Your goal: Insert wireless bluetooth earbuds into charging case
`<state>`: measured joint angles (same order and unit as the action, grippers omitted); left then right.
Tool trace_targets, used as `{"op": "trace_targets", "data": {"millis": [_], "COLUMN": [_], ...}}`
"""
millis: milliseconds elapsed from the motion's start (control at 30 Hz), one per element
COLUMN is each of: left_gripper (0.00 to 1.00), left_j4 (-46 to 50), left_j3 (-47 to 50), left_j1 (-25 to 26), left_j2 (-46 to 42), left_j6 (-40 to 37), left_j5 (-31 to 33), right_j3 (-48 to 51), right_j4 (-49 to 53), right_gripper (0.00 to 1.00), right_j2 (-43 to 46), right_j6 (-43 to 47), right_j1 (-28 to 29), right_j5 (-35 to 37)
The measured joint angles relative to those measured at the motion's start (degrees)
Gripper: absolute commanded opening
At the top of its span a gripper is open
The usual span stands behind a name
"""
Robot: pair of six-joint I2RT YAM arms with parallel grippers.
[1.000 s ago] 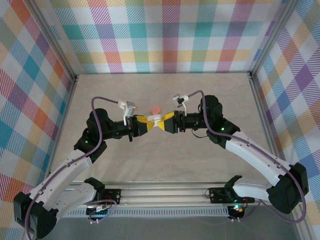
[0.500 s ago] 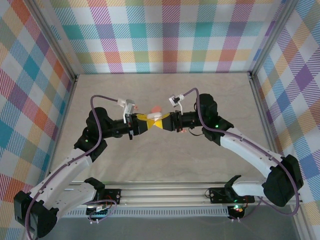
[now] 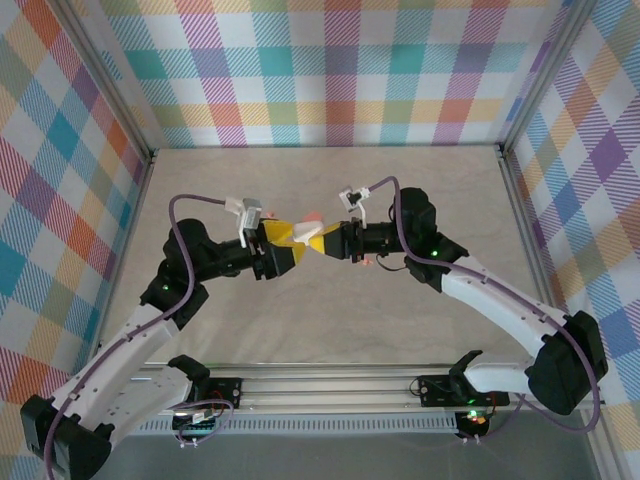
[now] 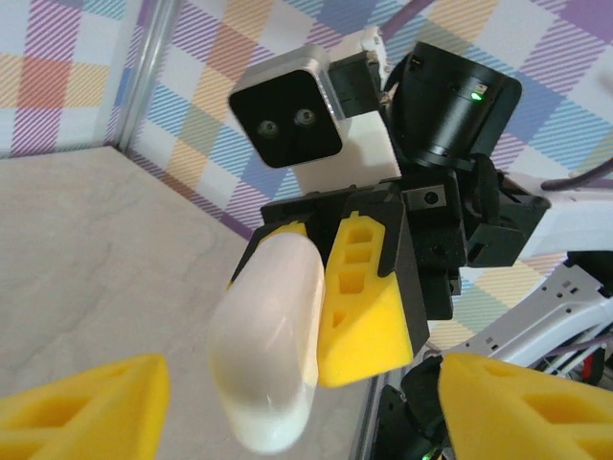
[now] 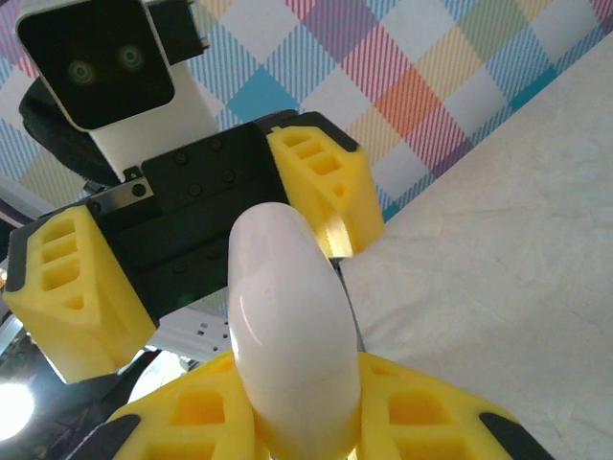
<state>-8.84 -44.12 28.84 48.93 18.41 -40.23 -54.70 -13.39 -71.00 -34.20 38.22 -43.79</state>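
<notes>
From my console the left arm (image 3: 130, 350) and right arm (image 3: 500, 305) look built alike: glossy white links between bulky black joint housings, each with a purple cable (image 3: 170, 225) arching off the wrist and a small green light (image 4: 476, 94) glowing on a joint. Each wrist carries a boxy white camera module (image 4: 287, 120) with a black face and two lenses, set above a black plate dotted with small screws (image 5: 192, 187). The left gripper (image 3: 288, 240) and right gripper (image 3: 318, 240) have bright yellow wedge-shaped fingers (image 4: 369, 307) with rectangular cut-outs down the side.
</notes>
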Motion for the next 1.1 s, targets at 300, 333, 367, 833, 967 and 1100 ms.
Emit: {"op": "trace_targets", "data": {"millis": [300, 333, 367, 833, 967, 1100], "left_gripper": [1.0, 1.0, 1.0, 1.0, 1.0, 1.0], "left_j4": [11.32, 13.03, 14.91, 29.44, 29.07, 29.09], "left_j3": [-1.6, -2.05, -2.54, -2.03, -0.13, -0.02], "left_j1": [0.0, 0.0, 0.0, -0.04, -0.37, -2.05], "left_j2": [-3.32, -3.3, -3.3, -3.48, -4.37, -2.67], "left_j6": [-6.19, -7.04, -7.96, -15.96, -12.81, -8.04], "left_j5": [10.1, 11.74, 13.53, 35.47, 39.08, 42.77], "right_j3": [-1.66, -2.25, -3.02, -12.63, -16.85, -21.38], "right_j4": [10.34, 11.93, 13.57, 28.61, 29.29, 29.79], "right_gripper": [0.0, 0.0, 0.0, 0.05, 0.02, 0.0], "right_j2": [1.77, 1.64, 1.31, -24.83, -33.27, -42.29], "right_j6": [3.8, 3.96, 4.04, 3.19, 3.43, 3.58], "right_j1": [-1.88, -2.82, -4.13, -20.26, -21.35, -22.51], "right_j5": [5.33, 6.05, 6.91, 9.35, 9.66, 8.9]}}
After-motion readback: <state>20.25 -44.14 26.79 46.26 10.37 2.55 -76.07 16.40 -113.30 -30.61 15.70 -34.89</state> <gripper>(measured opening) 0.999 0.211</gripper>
